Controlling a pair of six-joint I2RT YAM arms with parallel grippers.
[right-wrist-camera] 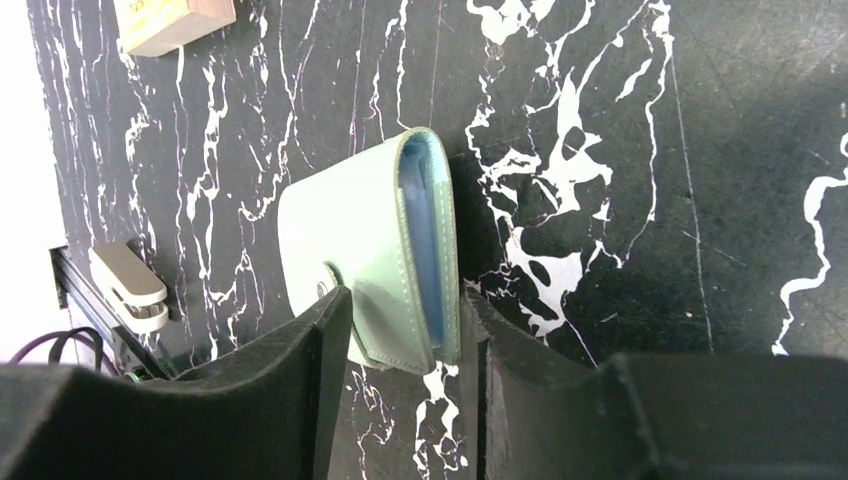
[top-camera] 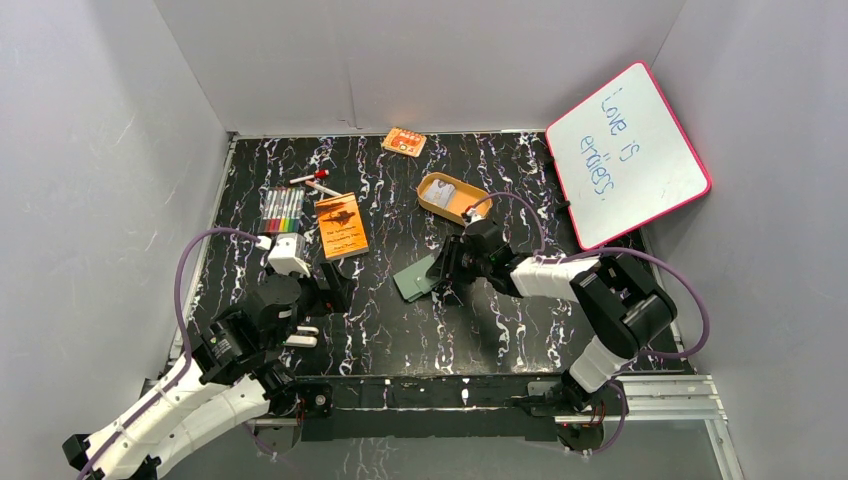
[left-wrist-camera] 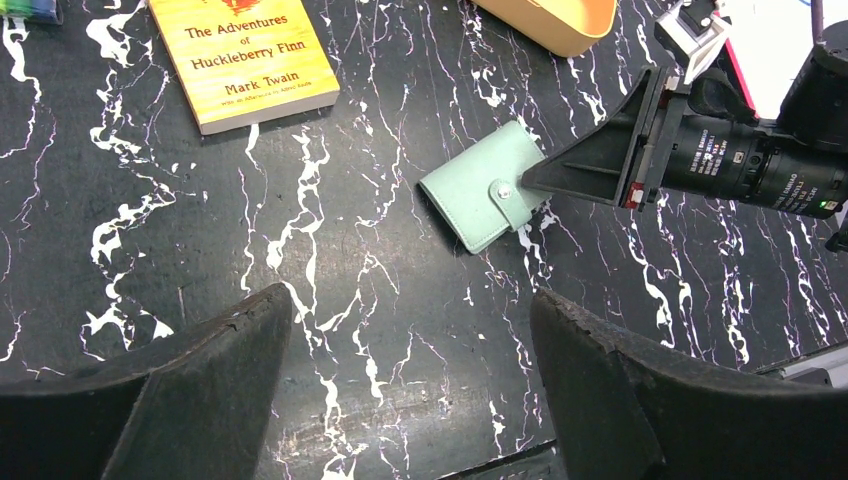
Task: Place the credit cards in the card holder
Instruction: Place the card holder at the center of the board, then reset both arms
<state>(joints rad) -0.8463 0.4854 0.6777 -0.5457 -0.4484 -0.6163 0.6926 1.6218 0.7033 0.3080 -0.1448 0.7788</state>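
Hard to say how much is done. No loose credit cards to spot on the bare desk (left-wrist-camera: pixel 150 230) top. But a pale card or cards inside the tan oval tray (top-camera: pixel 432 188) at the far side.

Near the middle of the desk, just on the near side of that tray: the card holder (left-wrist-camera: pixel 475 195), lying folded shut with its snap tab (left-wrist-camera: pixel 512 195) done up. A peek of clear blue pockets (right-wrist-camera: pixel 425 220) between the covers, but no way to see if any cards sit in them. So, as a guess: either all finished and closed up, or not begun, with opening and filling left to do.

Right hand (right-wrist-camera: pixel 402 320): reaching in low from the right, one finger on each side of the card holder's right end. Fingers very close to the covers. Can't tell if squeezing or only brushing.

Left hand (left-wrist-camera: pixel 408 300): hanging over the near left of the desk, pointed toward the card holder but well apart from it. Fingers spread wide, holding nothing. Just beyond it, the Huckleberry Finn book (left-wrist-camera: pixel 245 55), lying flat.
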